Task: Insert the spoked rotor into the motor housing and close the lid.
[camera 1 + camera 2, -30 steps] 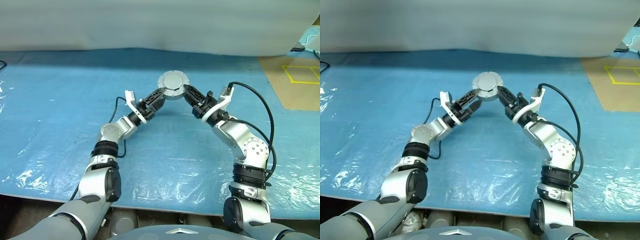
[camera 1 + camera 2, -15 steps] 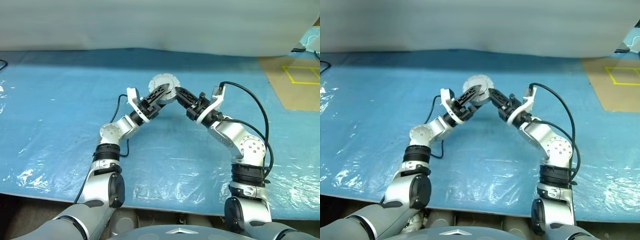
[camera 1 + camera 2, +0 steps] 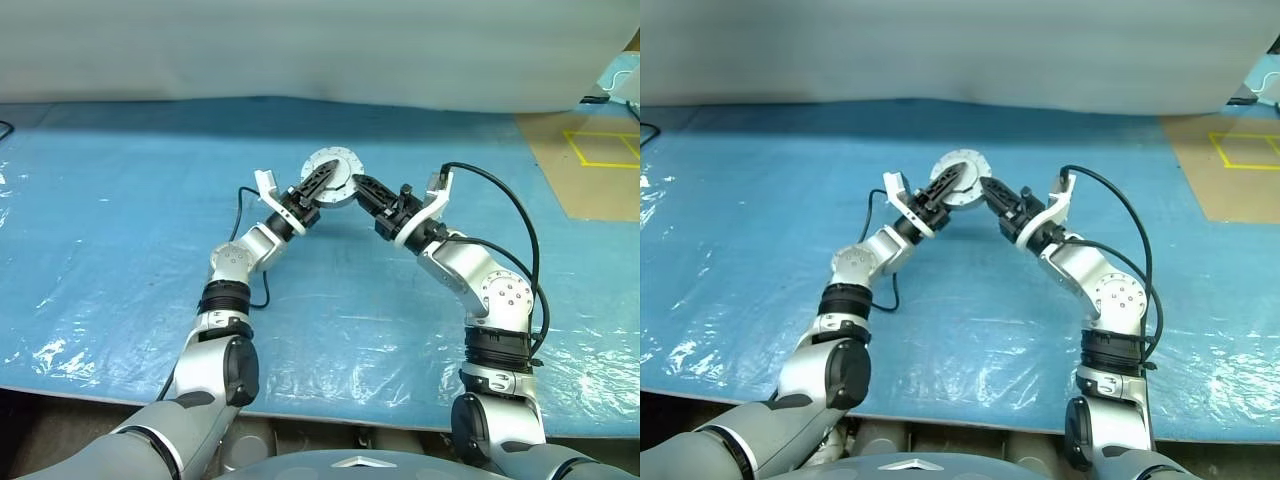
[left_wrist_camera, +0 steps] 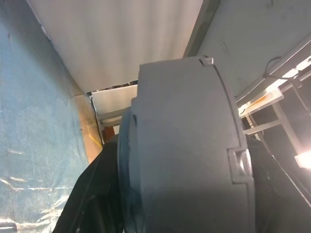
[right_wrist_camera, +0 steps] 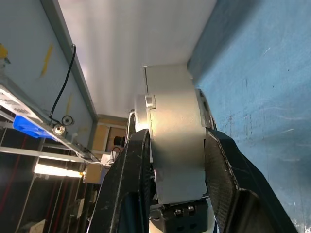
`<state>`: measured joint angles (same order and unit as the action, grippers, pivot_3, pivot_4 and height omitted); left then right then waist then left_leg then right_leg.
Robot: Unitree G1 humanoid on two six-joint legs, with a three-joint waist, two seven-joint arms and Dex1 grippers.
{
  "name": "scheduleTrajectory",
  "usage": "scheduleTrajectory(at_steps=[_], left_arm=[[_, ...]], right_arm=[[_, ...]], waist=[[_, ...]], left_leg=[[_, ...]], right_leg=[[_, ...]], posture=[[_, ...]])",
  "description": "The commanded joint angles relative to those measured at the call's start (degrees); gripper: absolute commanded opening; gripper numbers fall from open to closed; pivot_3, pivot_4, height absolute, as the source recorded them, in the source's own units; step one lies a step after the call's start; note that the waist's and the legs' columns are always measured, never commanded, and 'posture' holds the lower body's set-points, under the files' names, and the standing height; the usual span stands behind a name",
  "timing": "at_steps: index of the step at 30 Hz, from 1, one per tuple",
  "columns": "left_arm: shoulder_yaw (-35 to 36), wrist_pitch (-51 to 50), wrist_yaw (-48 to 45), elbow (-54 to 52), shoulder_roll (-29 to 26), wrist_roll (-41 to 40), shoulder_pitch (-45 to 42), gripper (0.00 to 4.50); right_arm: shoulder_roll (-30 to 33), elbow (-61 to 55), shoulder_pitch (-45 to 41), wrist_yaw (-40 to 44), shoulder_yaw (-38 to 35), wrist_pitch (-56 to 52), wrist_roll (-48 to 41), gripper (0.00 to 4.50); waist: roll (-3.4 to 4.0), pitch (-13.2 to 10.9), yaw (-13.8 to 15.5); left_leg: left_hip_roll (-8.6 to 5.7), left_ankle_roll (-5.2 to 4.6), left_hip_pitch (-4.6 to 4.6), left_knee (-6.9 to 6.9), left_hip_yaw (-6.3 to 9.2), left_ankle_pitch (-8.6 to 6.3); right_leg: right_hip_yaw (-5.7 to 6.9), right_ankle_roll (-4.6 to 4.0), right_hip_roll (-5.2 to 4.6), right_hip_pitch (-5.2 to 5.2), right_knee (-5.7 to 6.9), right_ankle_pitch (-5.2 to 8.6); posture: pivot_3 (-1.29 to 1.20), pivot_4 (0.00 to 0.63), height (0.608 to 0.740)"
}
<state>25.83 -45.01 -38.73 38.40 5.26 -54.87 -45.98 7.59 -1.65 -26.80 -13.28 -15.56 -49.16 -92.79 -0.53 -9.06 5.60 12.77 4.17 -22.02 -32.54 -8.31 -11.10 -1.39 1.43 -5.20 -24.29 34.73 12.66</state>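
The blue-sheeted bench (image 3: 120, 260) lies well below both claws; nothing of the task rests on it. Above it the two arms meet in a peak, and the motor housing (image 3: 330, 166), a round grey puck with its face, ringed by small holes around a round central disc, turned toward the head camera, sits raised at that peak. The right claw (image 3: 358, 183) comes at it from the right and below, and the right wrist view shows its two fingers (image 5: 221, 170) clamped across the housing's thickness, one on each flat face, so this claw bears the part. The left claw (image 3: 318, 180) is equally near on the other side, one finger lying across the housing's front face; the left wrist view has the grey rim pressed up close between its fingers, yet I cannot tell whether they pinch it or merely bracket it. The housing's axis runs roughly toward the camera, edge-on to both claws. I cannot make out the spoked rotor separately; it may already sit inside
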Motion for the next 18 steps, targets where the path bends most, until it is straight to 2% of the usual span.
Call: scheduleTrajectory(at_steps=[1,3,9,14,18], left_arm=[[-0.05,4.13,0.92,0.20,-0.17,1.87,-0.46,2.49],[0.32,6.45,3.52,2.33,-0.17,3.08,-1.16,2.49],[0.74,4.65,3.11,1.27,-0.64,1.34,-1.07,2.49],[2.21,3.97,4.02,1.07,-0.50,-0.95,-2.03,2.49],[2.48,2.66,4.30,0.02,-0.37,-2.17,-2.26,2.49]], right_arm=[[-0.45,-3.49,-1.77,0.97,0.01,0.09,-4.00,1.18],[-0.74,-3.40,-1.64,0.59,-0.01,0.30,-4.35,1.18],[-1.00,-2.78,-1.63,-1.62,0.59,0.99,-2.84,1.18],[0.01,-3.31,-2.23,0.82,1.55,1.26,0.98,1.18],[-0.22,-3.65,-2.61,4.09,1.62,2.05,3.11,2.57]], waist=[[0.00,0.00,-0.04],[0.00,0.00,0.02],[0.00,0.00,-0.04],[0.00,0.00,-0.01],[0.00,0.00,-0.11]], left_leg=[[0.00,0.00,0.00,0.00,0.00,0.00],[0.00,0.00,0.00,0.00,0.00,0.00],[0.00,0.00,0.00,-0.03,0.00,0.00],[0.00,0.00,-0.01,-0.03,0.00,0.00],[0.00,0.00,0.00,-0.04,0.01,0.00]], right_leg=[[0.00,0.00,0.00,0.00,0.00,0.00],[0.00,0.00,0.00,0.00,0.00,0.00],[-0.01,0.01,0.00,0.00,0.01,-0.01],[0.00,0.02,0.00,0.00,0.01,-0.01],[0.00,0.02,0.00,0.00,0.02,-0.01]], posture=[[0.00,0.150,0.740],[0.00,0.150,0.740],[0.00,0.150,0.740],[0.00,0.150,0.740],[0.00,0.150,0.740]])
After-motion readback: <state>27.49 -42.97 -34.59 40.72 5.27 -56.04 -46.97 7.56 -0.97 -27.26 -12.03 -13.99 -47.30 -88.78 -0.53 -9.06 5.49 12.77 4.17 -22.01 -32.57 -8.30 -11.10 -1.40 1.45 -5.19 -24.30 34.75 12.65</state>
